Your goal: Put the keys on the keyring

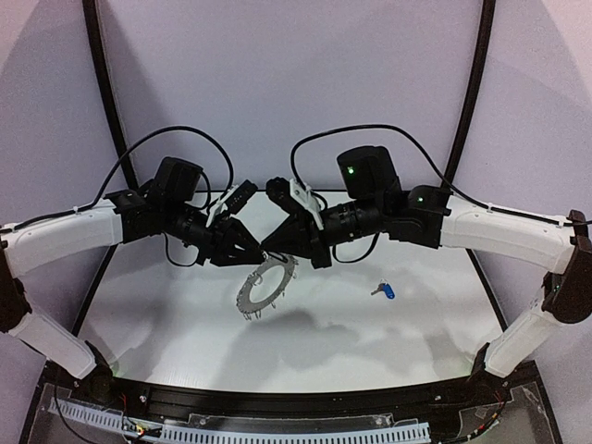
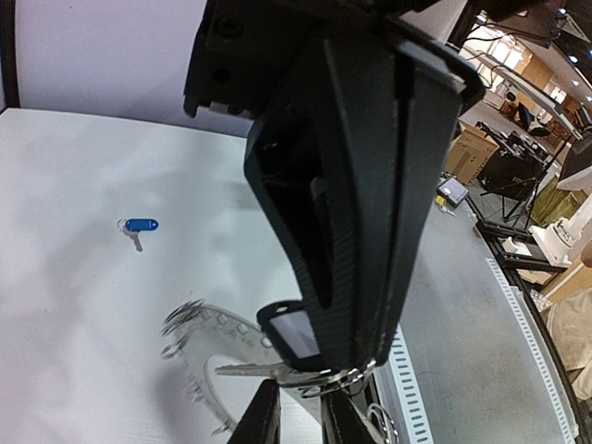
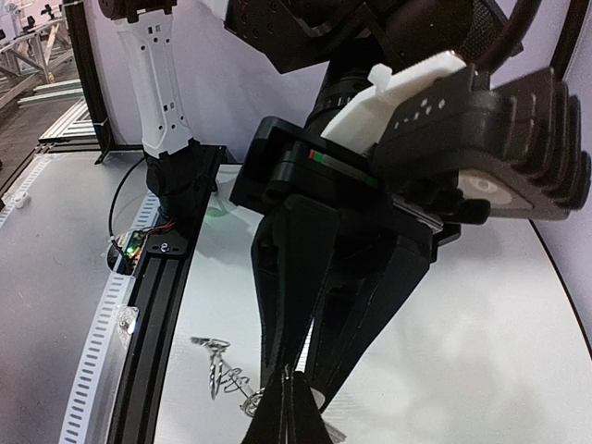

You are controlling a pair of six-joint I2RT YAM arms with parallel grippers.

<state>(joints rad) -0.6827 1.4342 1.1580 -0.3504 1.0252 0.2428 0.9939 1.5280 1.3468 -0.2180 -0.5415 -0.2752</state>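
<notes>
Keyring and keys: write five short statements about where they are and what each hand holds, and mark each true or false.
1. The blue-tagged key lies on the table, apart from both hands. True.
2. The keyring lies flat and untouched. False: it is tilted, its upper rim pinched by the right hand.
3. The left hand grips the black-tagged key. True.
4. The right hand stands wide open. False: it is shut on the keyring.
5. The blue-tagged key is clipped to the keyring. False: it lies apart from it.
</notes>
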